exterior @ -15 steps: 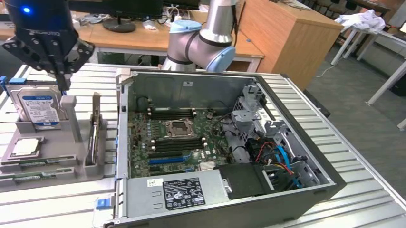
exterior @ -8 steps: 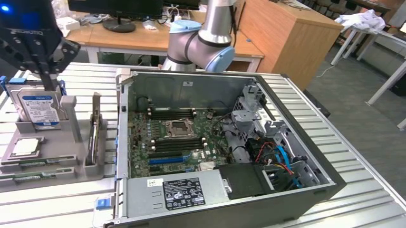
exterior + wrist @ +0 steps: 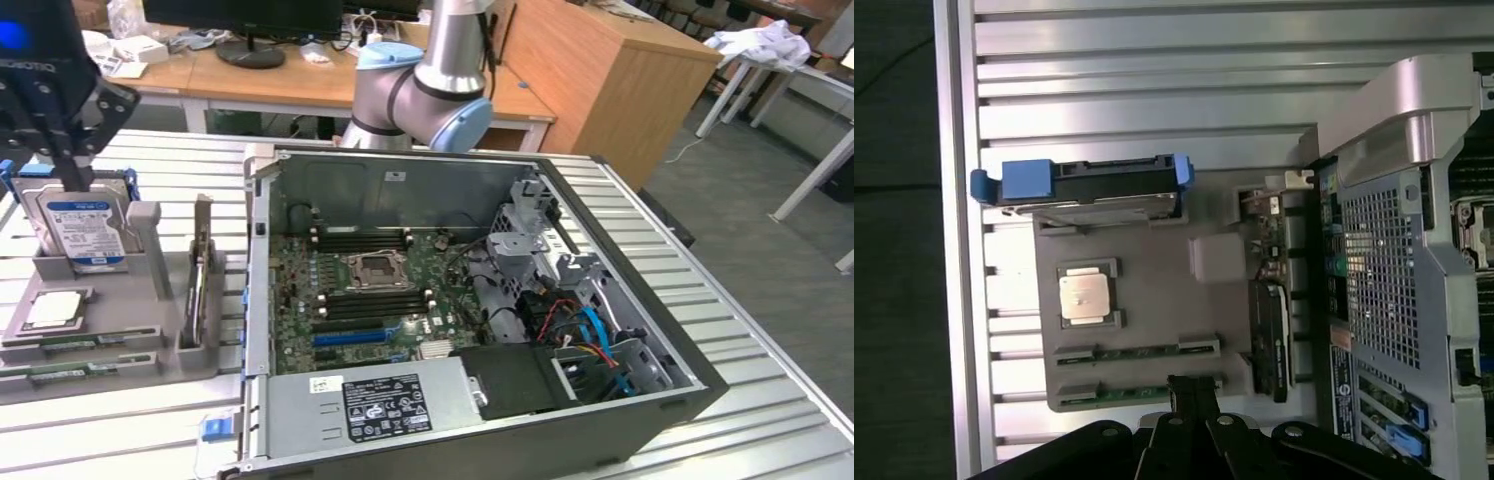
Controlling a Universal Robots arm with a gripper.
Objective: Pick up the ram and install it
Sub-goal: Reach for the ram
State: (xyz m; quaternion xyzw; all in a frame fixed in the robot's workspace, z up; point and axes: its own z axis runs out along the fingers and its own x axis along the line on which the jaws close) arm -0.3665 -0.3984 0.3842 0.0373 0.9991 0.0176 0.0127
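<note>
Tool (image 3: 74,175) (image 3: 1189,388): black, two fingers pressed together; hangs at the exterior view's far left, above the grey holder (image 3: 150,355) (image 3: 1154,270) on the slatted tabletop (image 3: 174,160) (image 3: 1154,60). Seen through the wrist view with tips over one end of the second ram stick; cannot tell the height above it.

Hard drive (image 3: 80,230) (image 3: 1094,190): silver and blue; stands upright in the holder's far slot, below the tool.

Processor (image 3: 54,310) (image 3: 1086,295): flat in its recess.

First ram stick (image 3: 67,344) (image 3: 1139,352) and second ram stick (image 3: 54,375) (image 3: 1116,394): green, narrow; on edge in parallel slots at the holder's near edge.

Card with metal bracket (image 3: 200,290) (image 3: 1272,335): on edge at the holder's right side.

Computer case (image 3: 601,430) (image 3: 1384,250): open, just right of the holder; motherboard (image 3: 360,290) exposed, power supply (image 3: 374,405) along the near wall.

Arm (image 3: 427,90): grey with blue caps, behind the case.
</note>
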